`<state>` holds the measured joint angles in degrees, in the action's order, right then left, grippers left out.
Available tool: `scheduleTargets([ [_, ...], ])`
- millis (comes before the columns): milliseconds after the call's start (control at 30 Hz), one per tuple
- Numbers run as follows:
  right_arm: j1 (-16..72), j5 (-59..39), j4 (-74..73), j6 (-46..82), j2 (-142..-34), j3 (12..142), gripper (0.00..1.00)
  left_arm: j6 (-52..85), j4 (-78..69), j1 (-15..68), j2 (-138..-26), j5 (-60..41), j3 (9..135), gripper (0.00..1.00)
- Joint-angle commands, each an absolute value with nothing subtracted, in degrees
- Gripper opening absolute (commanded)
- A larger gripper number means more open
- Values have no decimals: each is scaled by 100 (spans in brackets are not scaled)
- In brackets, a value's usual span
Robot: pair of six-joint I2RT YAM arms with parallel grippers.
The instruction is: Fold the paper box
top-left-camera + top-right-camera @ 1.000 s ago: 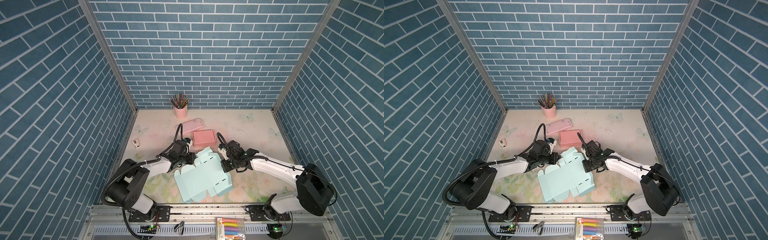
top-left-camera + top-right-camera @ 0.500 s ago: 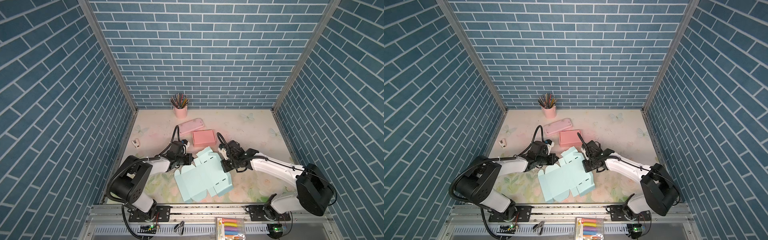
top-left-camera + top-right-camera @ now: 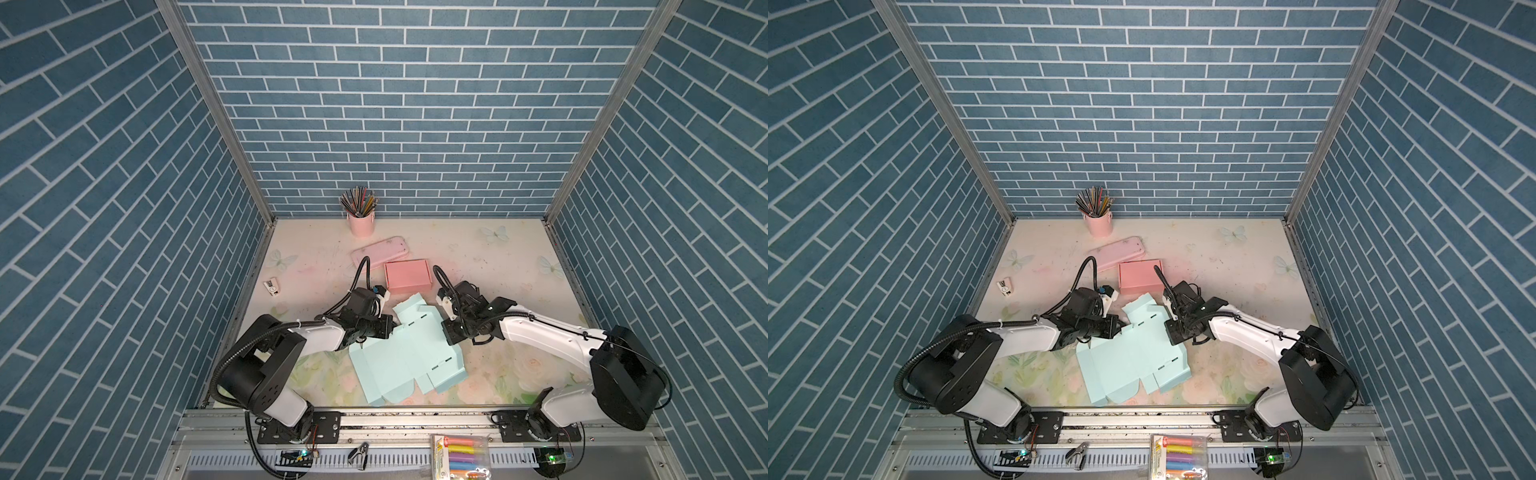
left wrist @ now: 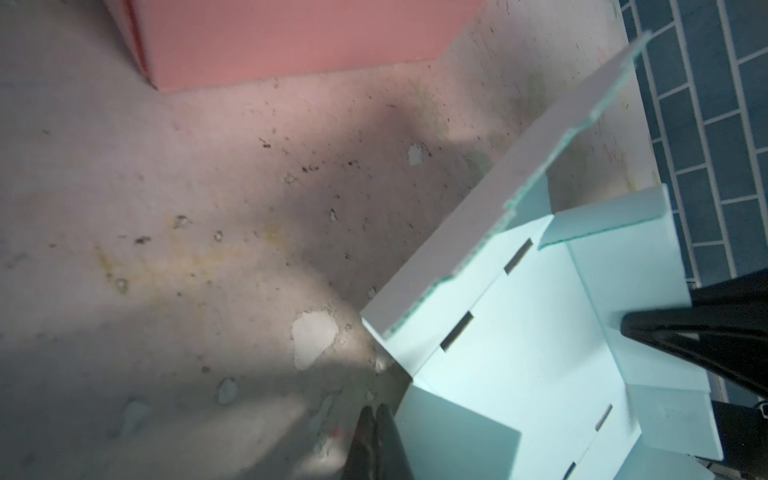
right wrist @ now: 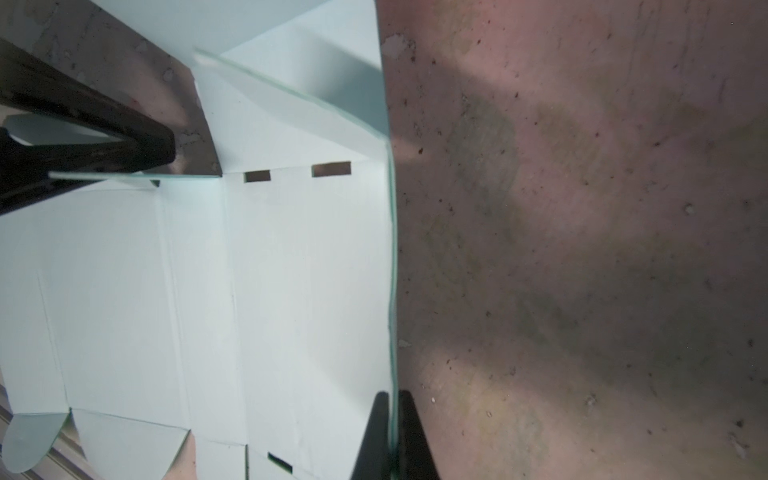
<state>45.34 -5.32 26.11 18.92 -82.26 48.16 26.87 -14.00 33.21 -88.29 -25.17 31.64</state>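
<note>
The paper box (image 3: 405, 357) (image 3: 1129, 357) is a light blue die-cut sheet lying mostly flat near the table's front middle, with its far and side flaps raised. My right gripper (image 5: 390, 399) is shut on the thin edge of the raised right flap (image 5: 390, 249), which runs between the two fingers. It sits at the sheet's right side in both top views (image 3: 451, 332) (image 3: 1173, 334). My left gripper (image 4: 376, 415) is shut with nothing between its fingers. It rests on the table against a raised left flap (image 4: 453, 436), at the sheet's left edge (image 3: 388, 326).
A folded pink box (image 3: 406, 275) lies just behind the blue sheet. Farther back are a pink pencil case (image 3: 379, 252) and a pink cup of pencils (image 3: 360, 216). A small white item (image 3: 272, 286) lies at the left wall. A marker pack (image 3: 459, 457) sits on the front rail.
My left wrist has shifted slightly at the box's left edge. The right gripper and the box look unchanged.
</note>
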Motion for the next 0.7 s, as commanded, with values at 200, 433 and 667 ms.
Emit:
scheduleTargets([
  [200, 4658, -248, 2753, 1613, -8236, 5075, 0, 2768, -1338, 3636, -8797, -2344, 3134, 0],
  [433, 5464, 1164, 3459, 1319, -8291, 5628, 0, 2896, -1175, 3575, -8492, -2278, 3076, 0],
  [667, 6239, 2374, 3778, 960, -8503, 5991, 0, 3023, -1042, 3273, -7468, -2201, 2746, 0],
])
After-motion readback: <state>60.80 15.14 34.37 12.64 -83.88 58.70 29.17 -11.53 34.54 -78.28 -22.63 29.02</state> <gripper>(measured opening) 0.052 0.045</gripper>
